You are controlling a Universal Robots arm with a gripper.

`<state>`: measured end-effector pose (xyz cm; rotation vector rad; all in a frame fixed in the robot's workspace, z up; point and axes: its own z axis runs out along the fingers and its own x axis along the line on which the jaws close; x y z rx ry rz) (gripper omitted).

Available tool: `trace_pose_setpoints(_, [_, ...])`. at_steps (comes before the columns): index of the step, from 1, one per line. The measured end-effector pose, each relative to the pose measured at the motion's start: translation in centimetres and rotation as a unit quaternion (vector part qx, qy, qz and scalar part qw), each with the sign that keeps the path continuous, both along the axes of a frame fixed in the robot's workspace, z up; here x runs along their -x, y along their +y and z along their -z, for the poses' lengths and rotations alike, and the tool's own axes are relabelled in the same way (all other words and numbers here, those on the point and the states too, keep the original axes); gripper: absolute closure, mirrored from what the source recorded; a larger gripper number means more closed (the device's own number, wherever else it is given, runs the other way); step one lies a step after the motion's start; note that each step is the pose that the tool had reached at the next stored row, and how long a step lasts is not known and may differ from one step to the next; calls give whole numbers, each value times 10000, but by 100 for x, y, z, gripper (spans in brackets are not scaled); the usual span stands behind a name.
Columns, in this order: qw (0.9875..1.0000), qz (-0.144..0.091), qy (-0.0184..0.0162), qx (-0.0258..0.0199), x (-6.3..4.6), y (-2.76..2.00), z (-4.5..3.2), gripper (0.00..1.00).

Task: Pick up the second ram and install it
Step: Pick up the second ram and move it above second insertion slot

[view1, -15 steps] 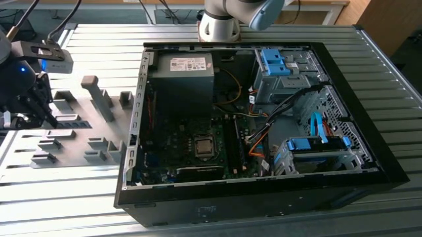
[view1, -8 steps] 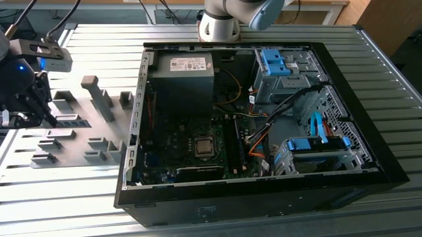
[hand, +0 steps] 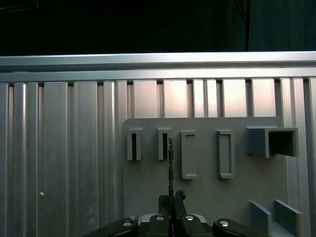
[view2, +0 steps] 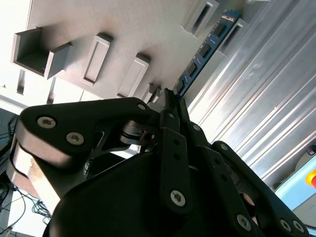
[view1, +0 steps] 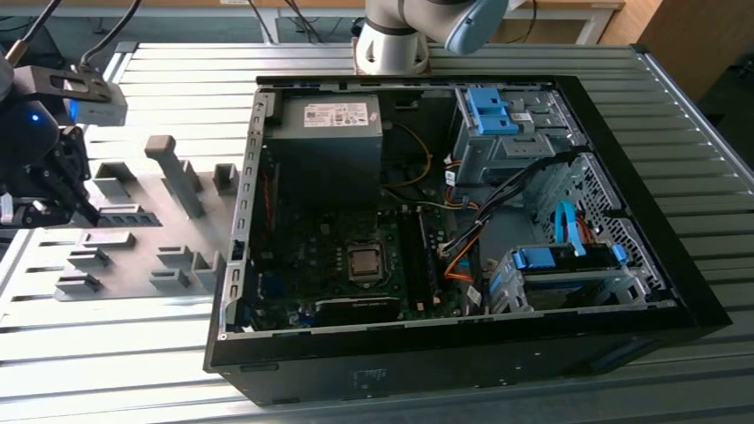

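The second ram is a thin blue-green strip with dark chips, and my gripper is shut on one end of it. Its far end reaches to a grey slot block at the edge of the fixture plate. In the first wrist view the ram appears edge-on, rising from my gripper toward a slotted block. In the exterior view my gripper hangs over the plate's far side from the open computer case, at that view's left edge.
The motherboard lies inside the case with a power supply and blue drive brackets. Several grey blocks, one a tall post, stand on the fixture plate. The arm's base is behind the case on the slatted metal table.
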<state>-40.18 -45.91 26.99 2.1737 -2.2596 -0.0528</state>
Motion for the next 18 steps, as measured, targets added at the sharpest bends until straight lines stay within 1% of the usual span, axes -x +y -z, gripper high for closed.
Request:
trace_pose_setpoints(12, [10000,0,0,0,0,0,-66,86])
trace_pose_setpoints(18, [10000,0,0,0,0,0,-111,86])
